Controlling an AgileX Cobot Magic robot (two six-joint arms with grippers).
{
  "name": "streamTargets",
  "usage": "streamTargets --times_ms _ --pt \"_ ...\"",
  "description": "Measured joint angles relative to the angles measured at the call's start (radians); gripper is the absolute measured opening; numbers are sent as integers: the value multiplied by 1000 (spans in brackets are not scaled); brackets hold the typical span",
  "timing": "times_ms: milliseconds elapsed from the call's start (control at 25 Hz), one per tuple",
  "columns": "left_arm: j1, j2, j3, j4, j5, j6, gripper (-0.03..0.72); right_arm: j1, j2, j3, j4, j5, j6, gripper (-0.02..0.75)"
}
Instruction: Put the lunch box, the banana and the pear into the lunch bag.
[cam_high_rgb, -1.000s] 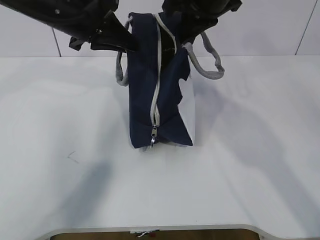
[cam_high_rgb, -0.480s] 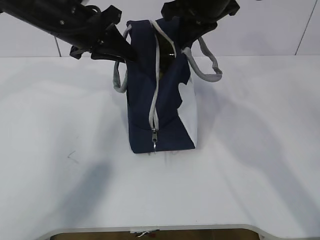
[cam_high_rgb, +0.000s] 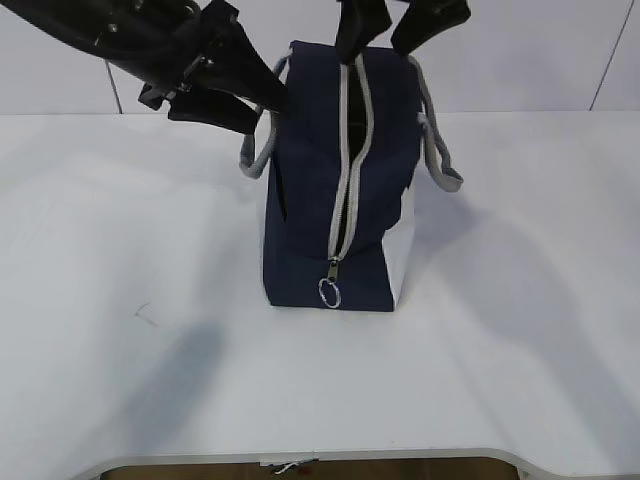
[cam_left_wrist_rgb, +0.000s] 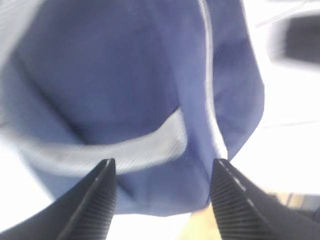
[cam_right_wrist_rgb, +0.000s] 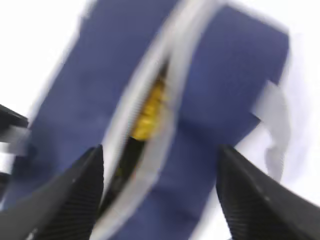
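Both pairs of fingers are hanging spread and empty: your left gripper (cam_high_rgb: 270, 100) upper left, right gripper (cam_high_rgb: 405, 30) top centre, directly above the standing lunch bag (cam_high_rgb: 335, 200), yellow fruit (cam_right_wrist_rgb: 147, 112) showing inside.

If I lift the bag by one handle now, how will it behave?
Probably floppy: the bag is soft fabric and its handle droops. It would likely tilt and sag. The zipper gapes over something yellow, so contents might shift.
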Motion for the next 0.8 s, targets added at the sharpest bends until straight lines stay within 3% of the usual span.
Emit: streamTargets --times_ms 280,480,800 --pt "14 -8 -123 189 121 -117 452 0 -122 0 12 -2 0 562" --pt "15 -27 -159 265 133 -171 432 0 -205 26 14 -2 0 557" --pt "6 -159 -161 536 152 -280 395 0 -440 276 8 -2 -2 545"
